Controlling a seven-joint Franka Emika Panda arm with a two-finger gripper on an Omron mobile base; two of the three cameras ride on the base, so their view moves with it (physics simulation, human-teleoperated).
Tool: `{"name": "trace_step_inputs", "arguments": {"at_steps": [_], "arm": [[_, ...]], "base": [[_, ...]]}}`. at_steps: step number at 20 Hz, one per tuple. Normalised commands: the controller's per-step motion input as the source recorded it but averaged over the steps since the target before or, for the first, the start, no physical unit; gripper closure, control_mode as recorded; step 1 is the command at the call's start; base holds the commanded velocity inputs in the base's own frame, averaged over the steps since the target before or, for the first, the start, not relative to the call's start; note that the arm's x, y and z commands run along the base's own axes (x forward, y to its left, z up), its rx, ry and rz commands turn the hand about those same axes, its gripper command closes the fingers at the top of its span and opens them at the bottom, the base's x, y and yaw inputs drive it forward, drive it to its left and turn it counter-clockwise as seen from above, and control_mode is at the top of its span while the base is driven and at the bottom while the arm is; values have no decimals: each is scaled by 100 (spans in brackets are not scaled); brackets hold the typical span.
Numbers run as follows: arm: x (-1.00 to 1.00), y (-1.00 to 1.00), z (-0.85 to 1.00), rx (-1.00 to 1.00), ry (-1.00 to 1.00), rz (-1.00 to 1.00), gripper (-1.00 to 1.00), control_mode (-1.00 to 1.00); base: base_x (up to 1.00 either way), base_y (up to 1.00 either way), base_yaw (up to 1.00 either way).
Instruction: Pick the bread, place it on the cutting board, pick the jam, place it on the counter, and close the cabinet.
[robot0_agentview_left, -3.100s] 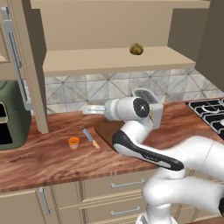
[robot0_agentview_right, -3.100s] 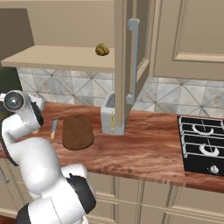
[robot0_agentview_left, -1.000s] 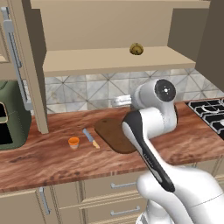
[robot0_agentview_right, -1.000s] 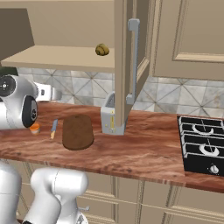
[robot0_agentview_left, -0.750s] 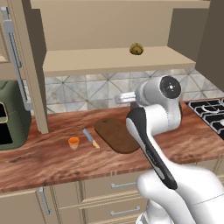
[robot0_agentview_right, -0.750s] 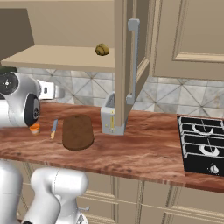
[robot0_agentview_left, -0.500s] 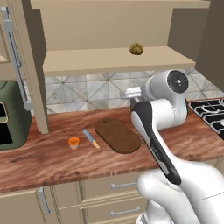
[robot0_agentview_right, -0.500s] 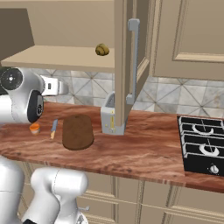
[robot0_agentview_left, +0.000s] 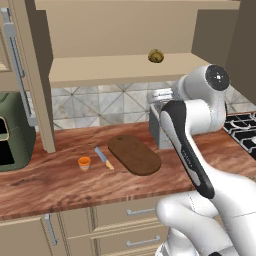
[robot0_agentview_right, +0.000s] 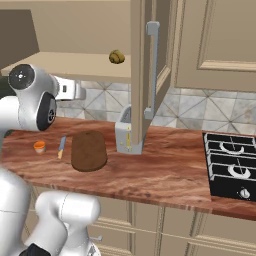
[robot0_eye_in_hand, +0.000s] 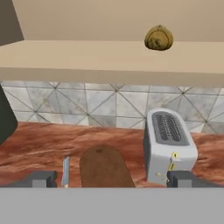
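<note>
Pincer (robot0_eye_in_hand: 111, 179) fingertips (robot0_eye_in_hand: 41, 178) rise far apart at the bottom of the hand view, spread wide with nothing between them; in the two base views the hand is largely hidden behind the arm's white joints, so little of it can be made out there. Up at 1 o'clock from the fingertips, the bread (robot0_eye_in_hand: 159, 38) sits on the cabinet (robot0_agentview_left: 125, 70) shelf, toward its right end, alone on the bare plank. Below it on the counter (robot0_agentview_left: 60, 175), the cutting board (robot0_agentview_left: 134, 154) lies flat with nothing on it; its near end is cut off at the lower edge of the hand view. Just at 9 o'clock of the board lies a knife (robot0_agentview_left: 104, 158), apart from the board, and farther at 9 o'clock stands the jam (robot0_agentview_left: 84, 162) on the wood-grain worktop, close to the knife's handle without touching it. A toaster (robot0_eye_in_hand: 169, 144) stands at 3 o'clock of the board, half hidden by the arm in the left base view. Two cabinet doors stand swung open, seen edge-on with their grey bar handles (robot0_agentview_right: 151, 70). A green appliance (robot0_agentview_left: 14, 132) is cut off by the left edge, and a stove (robot0_agentview_right: 231, 167) sits at the far right.
</note>
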Motion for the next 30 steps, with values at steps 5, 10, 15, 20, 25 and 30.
{"name": "trace_step_inputs", "arguments": {"at_steps": [5, 10, 15, 20, 25, 30], "arm": [[0, -25, 24, 0, 3, -1, -100, -100], [6, -30, 16, 0, 3, 0, -100, -100], [20, -22, 11, 0, 0, 0, -100, -100], [33, -14, 8, 0, 0, 0, -100, -100], [37, -10, 7, 0, 0, 0, -100, -100], [36, -7, 9, 0, 0, 0, -100, -100]], "base": [[0, 0, 0], [0, 0, 0], [0, 0, 0], [0, 0, 0], [0, 0, 0], [0, 0, 0]]}}
